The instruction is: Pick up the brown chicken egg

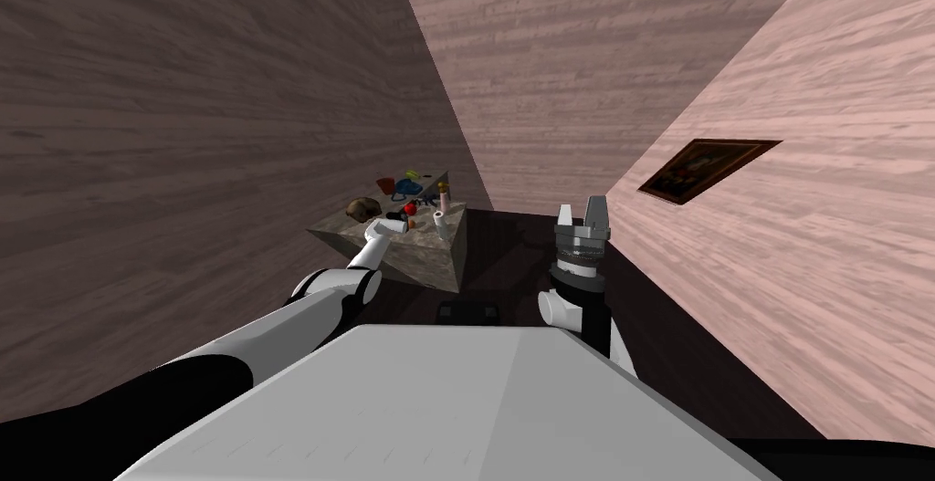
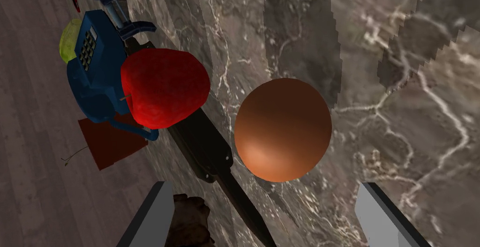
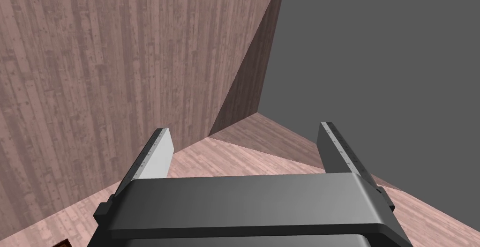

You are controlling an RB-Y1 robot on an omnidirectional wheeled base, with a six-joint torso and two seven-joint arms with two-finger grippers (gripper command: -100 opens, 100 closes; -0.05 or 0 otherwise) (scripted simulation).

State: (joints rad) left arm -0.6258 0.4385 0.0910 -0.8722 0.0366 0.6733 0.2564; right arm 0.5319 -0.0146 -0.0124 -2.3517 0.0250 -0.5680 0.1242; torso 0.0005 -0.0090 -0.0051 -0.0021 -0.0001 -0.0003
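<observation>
My left gripper (image 2: 265,188): fingers wide apart, holding nothing. Brown egg (image 2: 282,129): on the marbled table (image 2: 412,117), just ahead, between my fingers, untouched. Black knife (image 2: 206,153): beside the egg. Red apple (image 2: 164,87): beyond the knife. Blue phone (image 2: 93,75): behind the apple. My right gripper (image 3: 244,128): open, empty.

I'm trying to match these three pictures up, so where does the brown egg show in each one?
Head view: the brown egg is a tiny orange-brown speck on the marble table, just below the red apple.
Left wrist view: it sits large in mid-picture, just ahead of the open left gripper.
Right wrist view: not in it.
Shared landmark: the red apple beside the egg.
</observation>
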